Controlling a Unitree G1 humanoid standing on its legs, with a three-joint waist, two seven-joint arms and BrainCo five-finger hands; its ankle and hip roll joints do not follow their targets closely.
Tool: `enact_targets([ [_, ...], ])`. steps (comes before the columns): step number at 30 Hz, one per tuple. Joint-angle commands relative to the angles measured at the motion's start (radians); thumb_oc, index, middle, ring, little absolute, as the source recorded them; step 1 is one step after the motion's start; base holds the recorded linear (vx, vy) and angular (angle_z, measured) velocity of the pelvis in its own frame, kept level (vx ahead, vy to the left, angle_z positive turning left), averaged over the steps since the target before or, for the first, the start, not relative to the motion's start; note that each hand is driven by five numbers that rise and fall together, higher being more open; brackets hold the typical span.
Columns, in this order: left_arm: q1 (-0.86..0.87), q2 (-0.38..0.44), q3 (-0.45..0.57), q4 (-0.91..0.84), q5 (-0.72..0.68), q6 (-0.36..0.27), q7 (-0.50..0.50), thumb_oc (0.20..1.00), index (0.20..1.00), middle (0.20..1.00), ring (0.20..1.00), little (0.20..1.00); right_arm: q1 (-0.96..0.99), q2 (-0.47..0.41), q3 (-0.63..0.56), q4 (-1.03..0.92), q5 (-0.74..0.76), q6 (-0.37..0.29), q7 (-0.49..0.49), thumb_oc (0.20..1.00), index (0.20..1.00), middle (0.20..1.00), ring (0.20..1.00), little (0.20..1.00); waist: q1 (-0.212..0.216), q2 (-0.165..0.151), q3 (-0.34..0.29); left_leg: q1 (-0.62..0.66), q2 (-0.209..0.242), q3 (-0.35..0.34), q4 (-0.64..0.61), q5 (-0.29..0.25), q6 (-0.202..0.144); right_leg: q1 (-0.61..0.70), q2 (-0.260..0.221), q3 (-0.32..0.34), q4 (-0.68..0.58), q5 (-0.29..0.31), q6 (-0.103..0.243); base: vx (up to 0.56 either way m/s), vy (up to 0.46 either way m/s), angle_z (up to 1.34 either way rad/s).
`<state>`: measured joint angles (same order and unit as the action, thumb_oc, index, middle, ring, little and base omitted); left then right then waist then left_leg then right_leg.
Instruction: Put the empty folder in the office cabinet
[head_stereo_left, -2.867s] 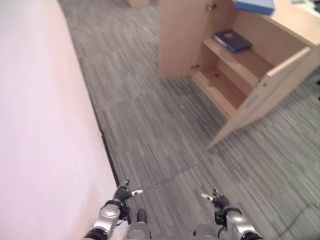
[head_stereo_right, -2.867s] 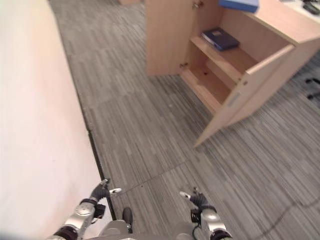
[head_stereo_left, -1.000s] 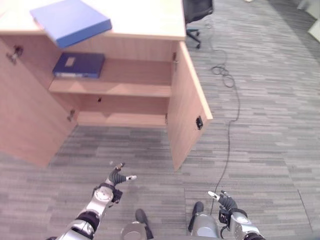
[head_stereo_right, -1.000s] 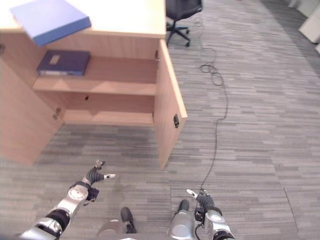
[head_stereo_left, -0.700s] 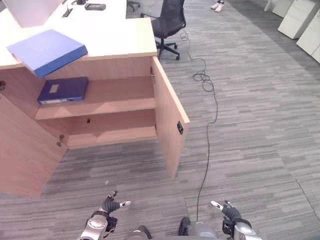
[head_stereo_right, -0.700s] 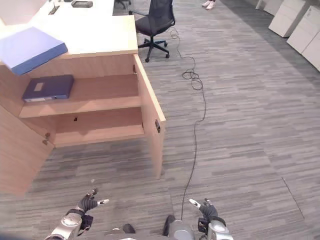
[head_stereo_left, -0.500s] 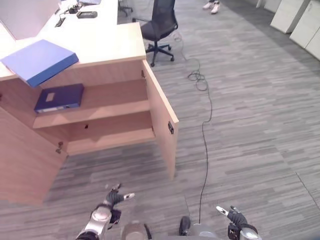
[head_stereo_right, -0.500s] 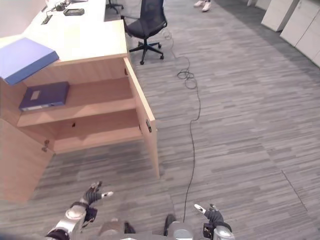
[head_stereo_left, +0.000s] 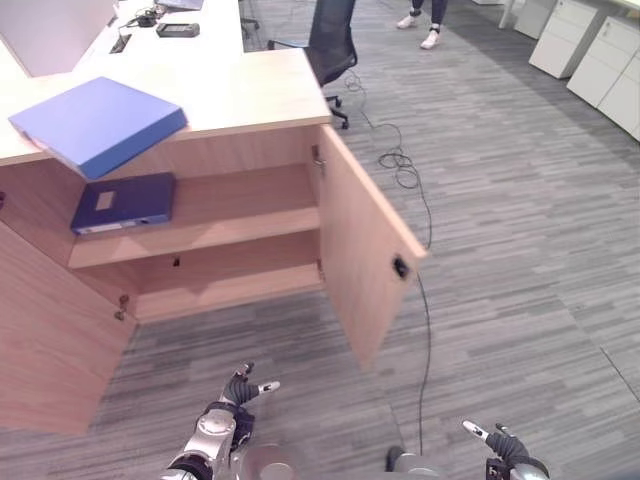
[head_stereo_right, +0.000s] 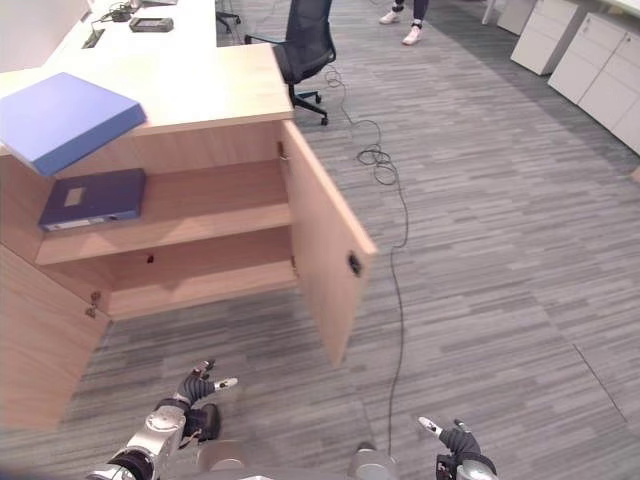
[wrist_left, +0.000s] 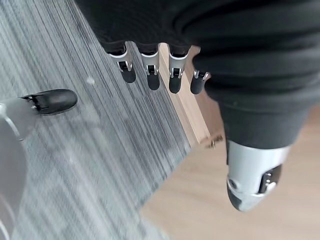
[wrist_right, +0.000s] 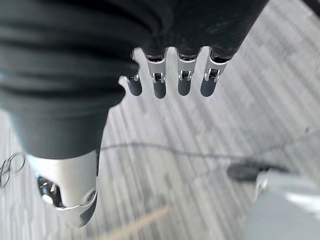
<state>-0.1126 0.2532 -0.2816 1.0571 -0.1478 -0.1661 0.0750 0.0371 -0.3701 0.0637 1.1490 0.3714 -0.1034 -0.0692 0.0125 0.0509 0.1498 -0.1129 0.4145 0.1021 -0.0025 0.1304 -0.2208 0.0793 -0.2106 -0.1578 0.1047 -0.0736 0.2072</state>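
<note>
Up top, blue folder (head_stereo_left: 98, 124) lies well beyond both empty, loosely-spread hands (head_stereo_left: 240, 388) (head_stereo_left: 495, 441).

I can read no text anywhere. The pale label on the dark blue folder (head_stereo_left: 123, 203), left of frame, is illegible to me.

Light blue folder (head_stereo_left: 97, 123) flat on cabinet top (head_stereo_left: 255, 85), overhanging front edge, cabinet doors open

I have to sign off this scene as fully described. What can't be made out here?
- Light blue folder on the cabinet top: shut, so empty or not is unknown.
- Dark blue folder on the upper shelf: label too small.
- Person: cut off by the top edge.
- Lower shelf: back in shadow.
</note>
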Motion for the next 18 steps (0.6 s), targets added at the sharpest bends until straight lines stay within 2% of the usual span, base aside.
enact_targets([
  [1, -0.048, 0.086, -0.014, -0.041, 0.018, -0.038, 0.005, 1.0, 1.0, 1.0, 1.0, 1.0, -0.047, 0.044, -0.007, -0.011, -0.008, -0.015, 0.005, 1.0, 1.0, 1.0, 1.0, 1.0, -0.005, -0.081, -0.015, -0.015, -0.027, 0.035, -0.02, 0.019, -0.02, 0.084, -0.164, 0.03, -0.047, 0.035, 0.053, 0.16, 0.319, 0.28],
  [2, -0.048, 0.087, -0.014, -0.041, 0.018, -0.038, 0.005, 1.0, 1.0, 1.0, 1.0, 1.0, -0.047, 0.045, -0.007, -0.011, -0.008, -0.015, 0.005, 1.0, 1.0, 1.0, 1.0, 1.0, -0.003, -0.085, -0.017, -0.015, -0.031, 0.038, -0.019, 0.018, -0.019, 0.084, -0.168, 0.032, -0.05, 0.038, 0.054, 0.13, 0.296, 0.31],
  [3, -0.052, 0.095, -0.017, -0.043, 0.021, -0.041, 0.006, 1.0, 1.0, 1.0, 1.0, 1.0, -0.057, 0.057, -0.002, -0.012, -0.009, -0.013, 0.004, 1.0, 1.0, 1.0, 1.0, 1.0, -0.001, -0.095, -0.016, -0.015, -0.055, 0.053, -0.013, 0.0, -0.005, 0.064, -0.192, 0.031, -0.043, 0.108, 0.055, 0.12, 0.385, 0.22],
  [4, -0.054, 0.112, -0.018, -0.059, 0.025, -0.039, 0.005, 1.0, 1.0, 1.0, 1.0, 1.0, -0.077, 0.082, 0.015, -0.022, -0.01, -0.011, 0.005, 1.0, 1.0, 1.0, 1.0, 1.0, 0.01, -0.107, -0.015, -0.003, -0.094, 0.09, -0.011, -0.028, 0.025, 0.015, -0.22, 0.027, -0.015, 0.202, 0.048, 0.15, 0.5, 0.11],
  [5, -0.051, 0.122, -0.015, -0.069, 0.023, -0.037, 0.003, 1.0, 1.0, 1.0, 1.0, 1.0, -0.083, 0.091, 0.026, -0.03, -0.01, -0.012, 0.007, 1.0, 1.0, 1.0, 1.0, 1.0, 0.02, -0.11, -0.012, 0.018, -0.115, 0.111, -0.02, -0.041, 0.042, -0.003, -0.23, 0.01, 0.009, 0.232, 0.043, 0.1, 0.371, -0.16],
  [7, -0.052, 0.131, -0.01, -0.076, 0.019, -0.033, 0.002, 1.0, 1.0, 1.0, 1.0, 1.0, -0.089, 0.097, 0.041, -0.037, -0.017, -0.011, 0.008, 1.0, 1.0, 1.0, 1.0, 1.0, 0.028, -0.111, -0.01, 0.033, -0.133, 0.125, -0.025, -0.055, 0.056, -0.019, -0.235, -0.011, 0.034, 0.251, 0.037, 0.1, 0.315, -0.53],
  [8, -0.058, 0.141, -0.003, -0.082, 0.013, -0.028, 0.004, 1.0, 1.0, 1.0, 1.0, 1.0, -0.097, 0.105, 0.06, -0.047, -0.033, -0.013, 0.01, 1.0, 1.0, 1.0, 1.0, 1.0, 0.031, -0.111, -0.003, 0.045, -0.169, 0.126, -0.033, -0.067, 0.085, -0.039, -0.225, -0.036, 0.074, 0.284, 0.032, 0.17, 0.518, -0.34],
  [10, -0.06, 0.141, 0.001, -0.09, 0.013, -0.022, 0.004, 1.0, 1.0, 1.0, 1.0, 1.0, -0.096, 0.11, 0.071, -0.058, -0.029, -0.016, 0.015, 1.0, 1.0, 1.0, 1.0, 1.0, 0.016, -0.096, 0.008, 0.073, -0.207, 0.116, -0.055, -0.087, 0.115, -0.076, -0.131, 0.022, 0.139, 0.211, 0.009, 0.17, 0.492, 0.09],
  [12, -0.06, 0.134, 0.01, -0.101, 0.011, -0.02, 0.004, 1.0, 1.0, 1.0, 1.0, 1.0, -0.093, 0.115, 0.08, -0.061, -0.016, -0.02, 0.02, 1.0, 1.0, 1.0, 1.0, 1.0, -0.004, -0.069, 0.022, 0.102, -0.232, 0.101, -0.066, -0.099, 0.137, -0.137, 0.004, 0.084, 0.175, 0.07, -0.018, 0.17, 0.357, 0.48],
  [13, -0.06, 0.134, 0.01, -0.101, 0.011, -0.02, 0.004, 1.0, 1.0, 1.0, 1.0, 1.0, -0.093, 0.115, 0.08, -0.061, -0.016, -0.02, 0.02, 1.0, 1.0, 1.0, 1.0, 1.0, -0.004, -0.069, 0.022, 0.102, -0.232, 0.101, -0.066, -0.099, 0.137, -0.137, 0.004, 0.084, 0.175, 0.07, -0.018, 0.13, 0.178, 0.46],
  [14, -0.06, 0.133, 0.016, -0.103, 0.008, -0.02, 0.004, 1.0, 1.0, 1.0, 1.0, 1.0, -0.095, 0.114, 0.085, -0.057, -0.016, -0.019, 0.02, 1.0, 1.0, 1.0, 1.0, 1.0, -0.005, -0.064, 0.028, 0.114, -0.243, 0.095, -0.071, -0.104, 0.142, -0.135, 0.042, 0.086, 0.15, 0.029, -0.021, 0.16, 0.096, 0.54],
  [16, -0.063, 0.129, 0.024, -0.088, -0.003, -0.018, 0.012, 1.0, 1.0, 1.0, 1.0, 1.0, -0.103, 0.114, 0.103, -0.054, -0.023, -0.023, 0.018, 1.0, 1.0, 1.0, 1.0, 1.0, -0.001, -0.081, 0.036, 0.155, -0.286, 0.098, -0.085, -0.133, 0.152, -0.166, 0.1, 0.007, 0.028, 0.035, -0.048, 0.22, 0.07, 0.37],
  [18, -0.064, 0.122, 0.023, -0.051, 0.009, -0.012, 0.016, 1.0, 1.0, 1.0, 1.0, 1.0, -0.097, 0.111, 0.104, -0.039, -0.02, -0.022, 0.02, 1.0, 1.0, 1.0, 1.0, 1.0, -0.014, -0.081, 0.04, 0.179, -0.307, 0.081, -0.084, -0.157, 0.151, -0.173, 0.12, -0.042, -0.036, 0.041, -0.05, 0.23, 0.029, 0.13],
])
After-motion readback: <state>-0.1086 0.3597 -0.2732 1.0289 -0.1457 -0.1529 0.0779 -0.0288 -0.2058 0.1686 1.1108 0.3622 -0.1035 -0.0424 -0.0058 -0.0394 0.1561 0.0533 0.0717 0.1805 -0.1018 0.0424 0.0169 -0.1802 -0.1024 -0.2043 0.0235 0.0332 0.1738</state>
